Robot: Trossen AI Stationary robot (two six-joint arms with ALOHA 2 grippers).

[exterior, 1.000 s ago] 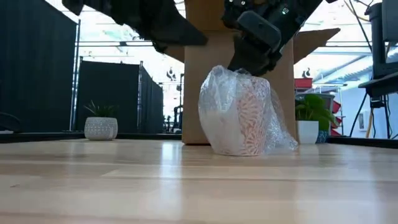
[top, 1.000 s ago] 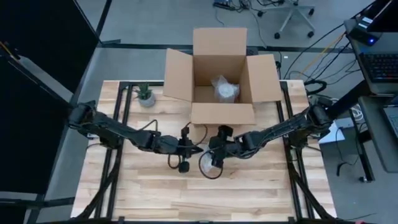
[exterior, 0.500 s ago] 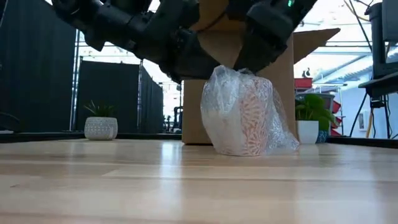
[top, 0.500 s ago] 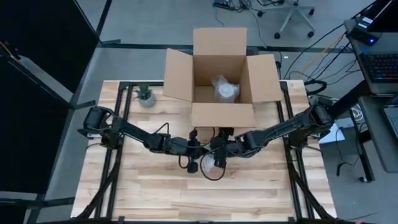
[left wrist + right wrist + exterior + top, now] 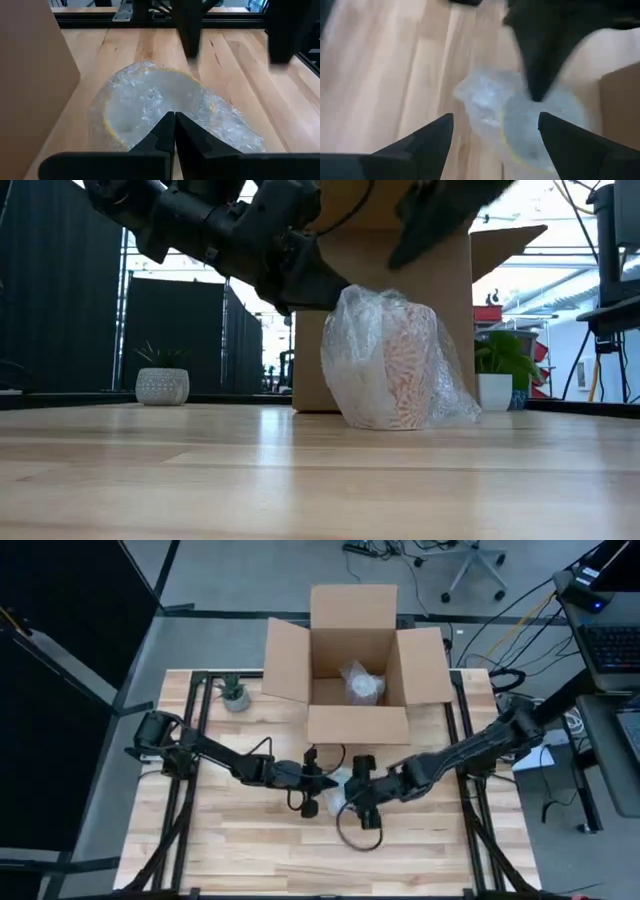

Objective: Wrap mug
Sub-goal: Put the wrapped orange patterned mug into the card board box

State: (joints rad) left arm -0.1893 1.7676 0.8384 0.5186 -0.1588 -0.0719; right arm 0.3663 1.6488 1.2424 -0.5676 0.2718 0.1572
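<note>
In the high view the mug (image 5: pixel 338 790), swathed in clear bubble wrap (image 5: pixel 440 395), sits near the centre of the wooden table (image 5: pixel 240 850), mostly hidden between the two gripper heads, so only a pale patch of plastic shows there. The low view gives it plainly: it stands upright right of centre, its red-and-white pattern blurred behind the crinkled film, and a loose tail of wrap trails onto the tabletop at its right. The left gripper (image 5: pixel 174 131) hangs just over the mug; in its wrist view the two dark fingers are pressed together with no gap, holding nothing, their tips above the yellow-rimmed mouth seen dimly through the plastic. In the low view this arm enters from the upper left and its tip ends close to the top of the wrap, though contact cannot be judged. The right gripper (image 5: pixel 495 135) is spread wide, its fingers at the lower corners of its own wrist view with the wrapped mug blurred between and beyond them; in the low view it is only a smeared dark shape at the top edge. The cardboard box (image 5: pixel 357 660) stands open at upper centre in the high view, a second bundle (image 5: pixel 361 682) inside. A small potted plant (image 5: pixel 235 692) sits at the table's upper left.
</note>
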